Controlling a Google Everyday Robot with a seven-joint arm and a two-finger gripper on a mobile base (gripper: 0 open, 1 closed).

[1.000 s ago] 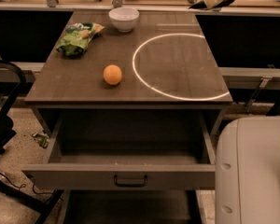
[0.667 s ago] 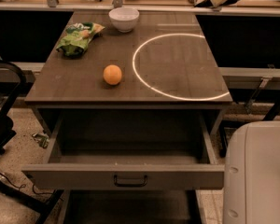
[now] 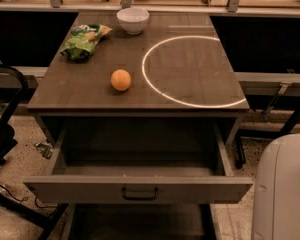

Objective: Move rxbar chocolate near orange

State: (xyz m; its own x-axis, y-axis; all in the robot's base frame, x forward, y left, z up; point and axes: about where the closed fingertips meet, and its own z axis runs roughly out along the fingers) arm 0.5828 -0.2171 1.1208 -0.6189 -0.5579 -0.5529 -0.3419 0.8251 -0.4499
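The orange [image 3: 120, 80] is a small round fruit resting on the grey-brown table top [image 3: 190, 91], left of centre and towards the front. The rxbar chocolate does not show anywhere on the table or in the visible part of the open drawer; it is hidden or out of view. My gripper's tip is in view at the top edge, right of centre. A white rounded part of the robot [image 3: 285, 194] shows at the lower right corner, beside the drawer's right end.
A green snack bag [image 3: 83, 40] lies at the back left and a white bowl [image 3: 133, 20] at the back centre. A bright ring of light [image 3: 162, 91] marks the table's right half. The drawer [image 3: 138, 188] below stands pulled open. A dark chair [image 3: 2, 134] is at the left.
The white robot part at the lower right has drawn back to the right and lower, covering less of the picture. The orange, bag and bowl have not moved.
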